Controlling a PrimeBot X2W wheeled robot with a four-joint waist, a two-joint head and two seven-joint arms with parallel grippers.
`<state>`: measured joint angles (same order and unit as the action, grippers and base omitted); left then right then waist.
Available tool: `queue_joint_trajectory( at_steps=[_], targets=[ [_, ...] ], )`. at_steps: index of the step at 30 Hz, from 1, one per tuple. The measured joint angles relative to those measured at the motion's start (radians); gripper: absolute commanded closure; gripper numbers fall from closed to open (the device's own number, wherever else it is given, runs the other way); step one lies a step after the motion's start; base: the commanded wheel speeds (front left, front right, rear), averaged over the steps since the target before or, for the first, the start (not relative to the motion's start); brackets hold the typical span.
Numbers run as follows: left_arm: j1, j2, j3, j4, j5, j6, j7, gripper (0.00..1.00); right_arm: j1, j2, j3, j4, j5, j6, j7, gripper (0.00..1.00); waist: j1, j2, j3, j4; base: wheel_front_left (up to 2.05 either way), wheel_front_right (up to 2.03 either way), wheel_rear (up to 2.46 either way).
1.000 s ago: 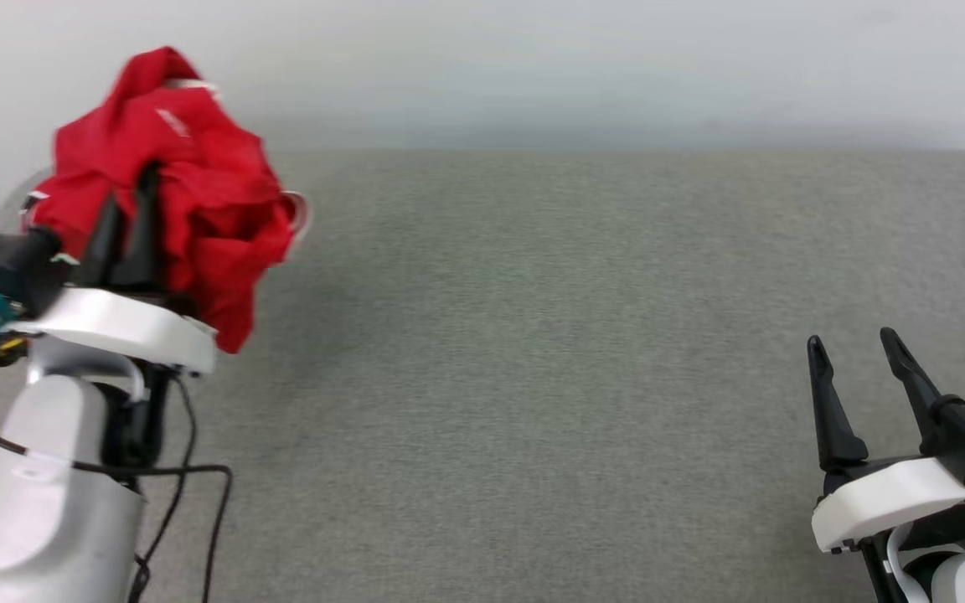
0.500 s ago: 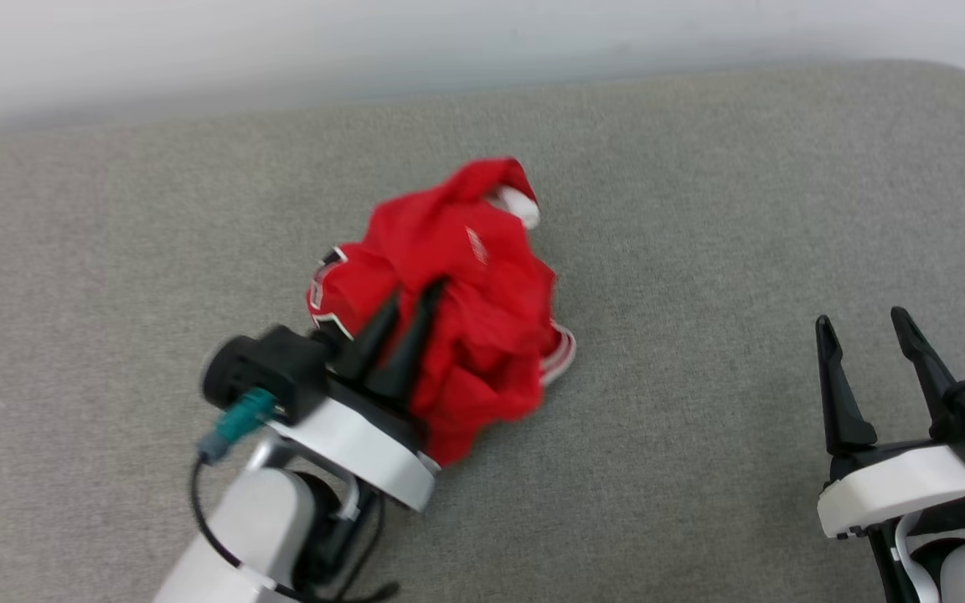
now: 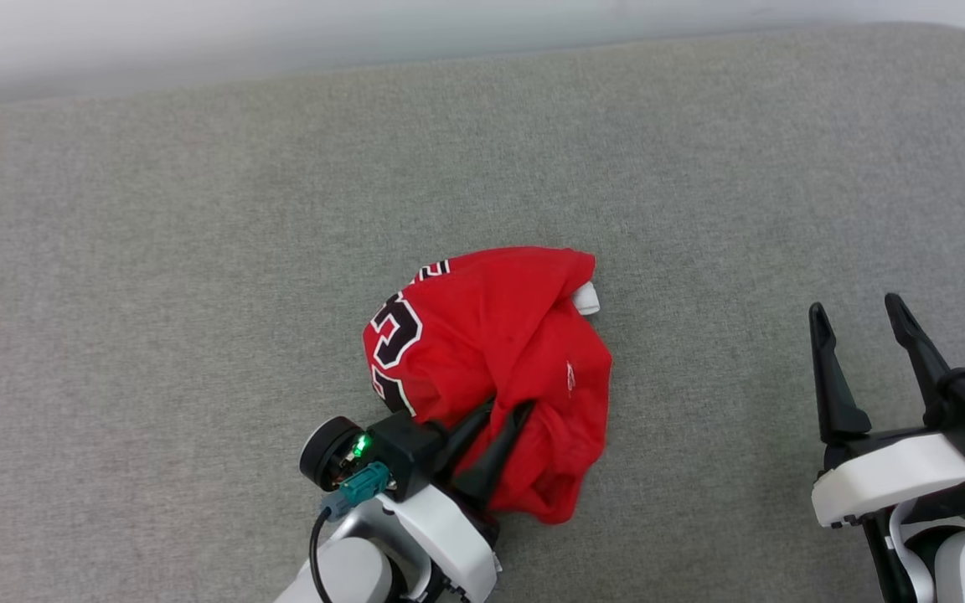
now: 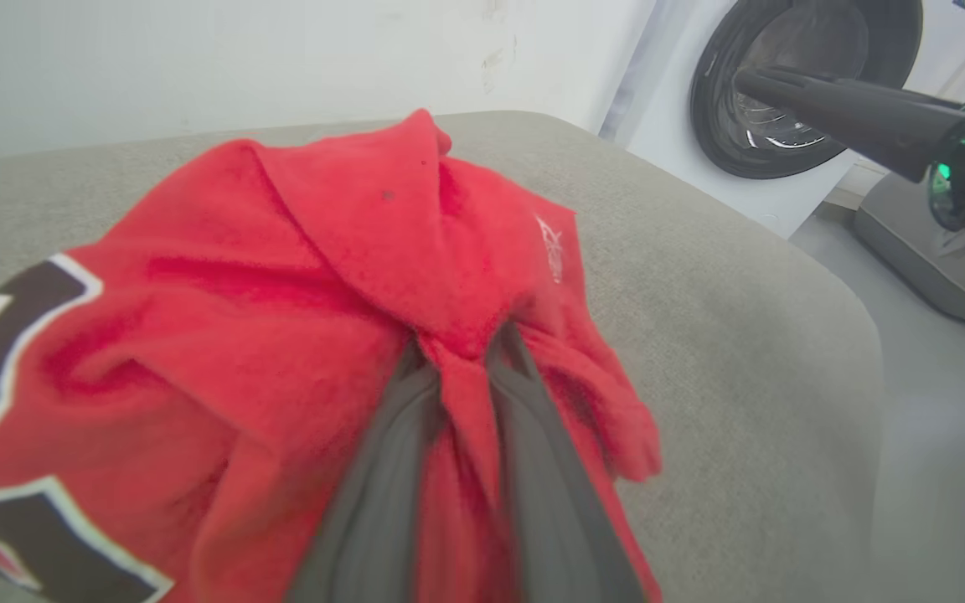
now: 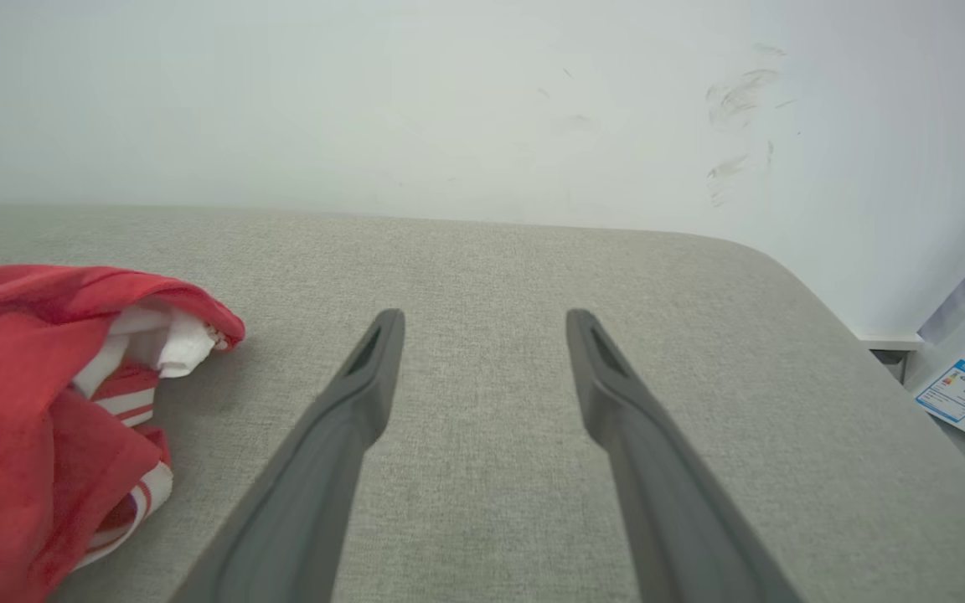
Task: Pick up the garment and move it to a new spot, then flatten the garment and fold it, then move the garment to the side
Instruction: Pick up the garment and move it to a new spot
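The garment (image 3: 491, 352) is a bright red jersey, crumpled in a heap on the grey padded surface (image 3: 156, 251), near the front middle. Black white-outlined numbers show on its left side. My left gripper (image 3: 506, 409) is shut on a fold at the heap's near edge. In the left wrist view, its two fingers pinch a ridge of the garment (image 4: 281, 293) at the left gripper (image 4: 461, 352). My right gripper (image 3: 855, 308) stands open with nothing in it at the right, apart from the cloth. In the right wrist view, the garment (image 5: 22, 377) with striped trim lies left of the right gripper (image 5: 487, 318).
The grey padded surface (image 5: 700, 352) has a rounded far right corner and stands against a pale wall (image 5: 365, 100). A white washing machine (image 4: 667, 126) with a dark round door stands beyond its right end. There is bare surface to the left, behind and right of the heap.
My left gripper has carried the garment from the far left, held high, to the front middle and down onto the surface. The head camera has also shifted. The right gripper stays open.
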<state>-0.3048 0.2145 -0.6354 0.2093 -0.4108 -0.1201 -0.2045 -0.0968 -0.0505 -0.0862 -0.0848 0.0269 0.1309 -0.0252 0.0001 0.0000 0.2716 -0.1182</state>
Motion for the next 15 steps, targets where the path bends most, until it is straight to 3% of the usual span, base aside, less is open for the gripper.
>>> queue_joint_trajectory(
  at_steps=[1,2,10,15],
  targets=[
    [0.000,-0.005,-0.002,0.005,-0.002,0.000,-0.009,0.15,0.000,0.000,0.001,0.003,0.000,0.000,0.001,0.00,0.0000,0.0000,-0.006,0.002,0.00,0.00,0.00],
    [-0.001,-0.008,-0.005,0.010,-0.002,0.000,-0.016,0.00,0.000,0.000,0.001,0.005,-0.001,0.000,0.001,0.00,0.0000,0.0001,-0.013,0.005,0.00,0.00,0.00],
    [0.011,0.005,0.002,-0.026,0.019,0.002,-0.050,0.00,0.018,0.000,0.000,0.021,-0.001,0.000,0.010,0.00,-0.0001,0.0000,-0.093,0.030,0.00,0.00,0.00],
    [0.043,0.015,0.069,-0.081,0.029,0.055,-0.055,0.00,0.037,0.000,-0.007,0.023,-0.001,0.000,0.017,0.00,-0.0001,0.0000,-0.145,0.052,0.00,0.00,0.00]
  ],
)
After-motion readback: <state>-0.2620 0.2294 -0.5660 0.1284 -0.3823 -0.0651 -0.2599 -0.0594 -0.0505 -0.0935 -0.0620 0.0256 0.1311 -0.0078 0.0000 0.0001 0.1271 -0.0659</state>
